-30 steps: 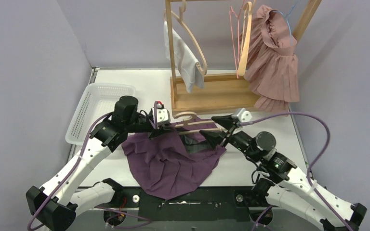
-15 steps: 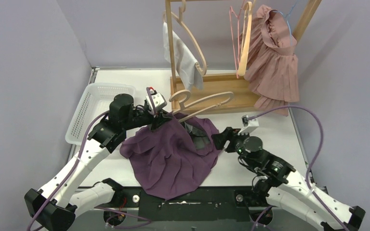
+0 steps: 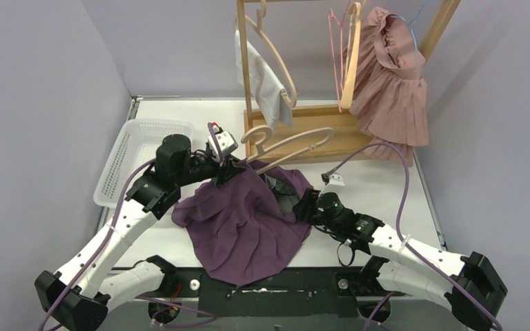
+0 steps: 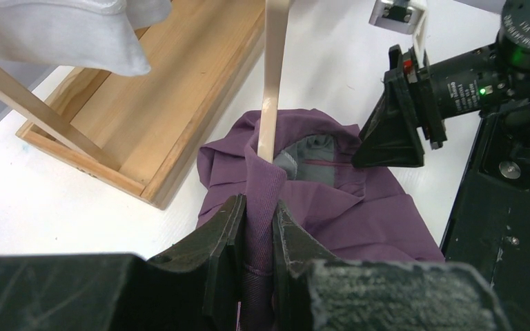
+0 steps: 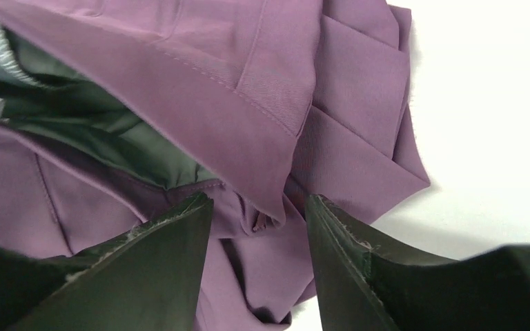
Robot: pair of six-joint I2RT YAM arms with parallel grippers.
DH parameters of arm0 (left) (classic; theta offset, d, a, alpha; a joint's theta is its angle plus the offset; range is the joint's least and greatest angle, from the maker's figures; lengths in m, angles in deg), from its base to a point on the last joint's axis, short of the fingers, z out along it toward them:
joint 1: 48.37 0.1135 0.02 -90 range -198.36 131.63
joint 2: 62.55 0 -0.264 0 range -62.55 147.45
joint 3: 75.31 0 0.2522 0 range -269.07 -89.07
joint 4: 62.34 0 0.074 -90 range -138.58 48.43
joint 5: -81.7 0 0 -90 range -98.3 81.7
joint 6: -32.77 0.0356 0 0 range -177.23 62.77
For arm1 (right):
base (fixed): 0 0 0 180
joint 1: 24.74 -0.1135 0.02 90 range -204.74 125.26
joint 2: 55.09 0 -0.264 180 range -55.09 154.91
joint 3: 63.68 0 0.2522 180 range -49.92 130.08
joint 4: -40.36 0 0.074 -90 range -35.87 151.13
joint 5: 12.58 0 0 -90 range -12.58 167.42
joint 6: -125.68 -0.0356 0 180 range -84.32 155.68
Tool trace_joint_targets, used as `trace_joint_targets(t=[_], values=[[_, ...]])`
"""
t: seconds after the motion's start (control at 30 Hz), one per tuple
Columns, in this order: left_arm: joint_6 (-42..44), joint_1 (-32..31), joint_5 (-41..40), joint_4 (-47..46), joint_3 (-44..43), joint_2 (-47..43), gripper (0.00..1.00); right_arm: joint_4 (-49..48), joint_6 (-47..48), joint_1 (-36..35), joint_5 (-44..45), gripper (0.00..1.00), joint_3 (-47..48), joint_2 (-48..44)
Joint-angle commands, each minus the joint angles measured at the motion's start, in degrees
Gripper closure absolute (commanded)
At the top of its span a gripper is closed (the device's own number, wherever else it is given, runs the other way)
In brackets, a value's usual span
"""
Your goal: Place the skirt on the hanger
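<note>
**Step in hand.** The free side of the waistband is judged to be due for gripping, so that it can be drawn over the unclothed arm of the hanger.

**Findings.**
- The purple pleated fabric skirt (image 3: 248, 224) is heaped on the white table (image 3: 379, 183) at centre frame in the top view. Its grey-lined waist opening is turned toward the upper right.
- The pale wooden hanger (image 3: 286, 143) is raised above the skirt. In the left wrist view one arm of the hanger (image 4: 273, 83) is seen entering the waist opening.
- The left gripper (image 4: 259, 210) is clamped on a fold of the waistband at lower centre of its own view. It cannot be told whether the hanger tip is caught inside that fold.
- The right gripper (image 5: 259, 207) is held with its jaws apart. A waistband fold of the skirt (image 5: 248, 76) lies between and just above the fingertips, with nothing pinched.

**Recommendations.**
- Only the outer waistband edge should be taken, not the lining or the pleats beneath.
- The closure should be made deep on the fold, so that slippage is avoided.
- The left clamp should be kept firm while the band is stretched.
</note>
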Motion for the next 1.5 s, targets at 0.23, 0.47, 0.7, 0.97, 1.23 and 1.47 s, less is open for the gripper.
trace_joint_targets(t=[0.23, 0.47, 0.7, 0.97, 1.23, 1.47], values=[[2.8, 0.3, 1.8, -2.0, -0.8, -4.5, 1.0, -2.6, -8.4, 3.3, 9.0, 0.95, -0.5, 2.1], [14.8, 0.4, 5.6, 10.7, -1.7, -8.6, 1.0, 14.7, -4.5, 12.0, 9.7, 1.0, 8.3, -6.1], [22.9, 0.4, 7.3, 20.5, -3.1, -10.5, 1.0, 28.2, -0.1, 19.4, 5.5, 1.0, 21.4, -7.0], [26.9, 0.4, 6.2, 26.5, -5.1, -9.4, 1.0, 33.9, -0.4, 20.8, 3.5, 1.0, 29.1, -4.0], [31.1, 0.4, -4.0, 34.4, -7.2, -6.8, 1.0, 39.8, -0.2, 21.4, 5.3, 1.0, 36.0, -2.8], [29.4, 0.3, -3.9, 33.5, -8.4, -2.6, 1.0, 38.4, 5.2, 21.5, -1.4, 1.0, 39.8, -1.8]])
